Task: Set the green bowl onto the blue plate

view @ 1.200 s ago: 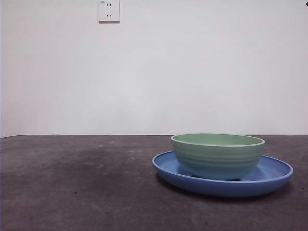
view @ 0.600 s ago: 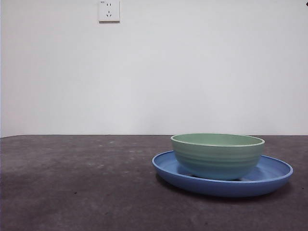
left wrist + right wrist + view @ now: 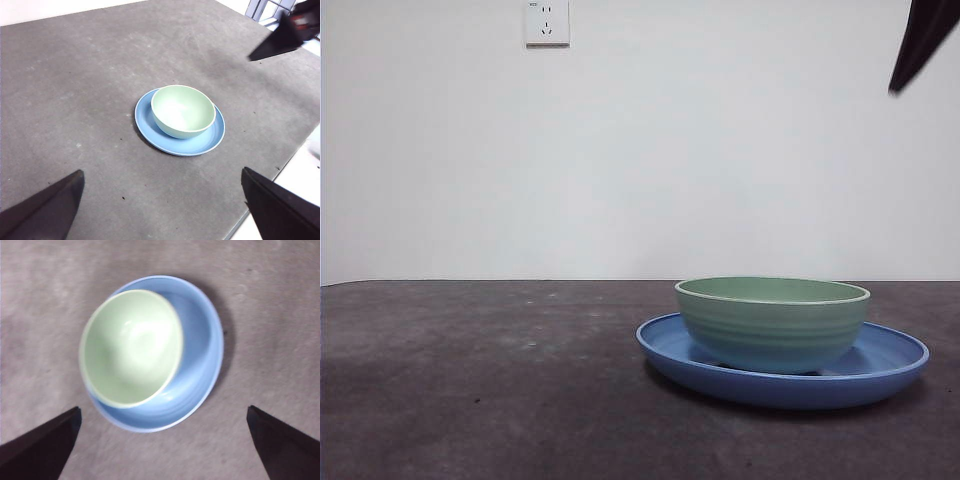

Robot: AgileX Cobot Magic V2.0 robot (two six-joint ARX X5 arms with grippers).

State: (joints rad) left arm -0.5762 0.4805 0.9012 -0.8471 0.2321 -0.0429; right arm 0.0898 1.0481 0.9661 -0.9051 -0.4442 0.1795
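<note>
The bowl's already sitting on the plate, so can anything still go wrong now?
Little, probably. The green bowl sits off-centre on the blue plate, near one rim, so a bump might slide it. The right gripper, open, hangs higher up, off to the right of both; coming in low could hit them. The left gripper waits far off.

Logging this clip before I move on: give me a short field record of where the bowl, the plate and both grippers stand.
green bowl: upright, empty, resting inside the blue plate, off-centre
blue plate: flat on the dark table
task state: bowl is on the plate
right gripper: open, up and to the right of the bowl and plate, touching neither
left gripper: open, farther off, holding nothing
wall outlet: on the white wall behind
</note>
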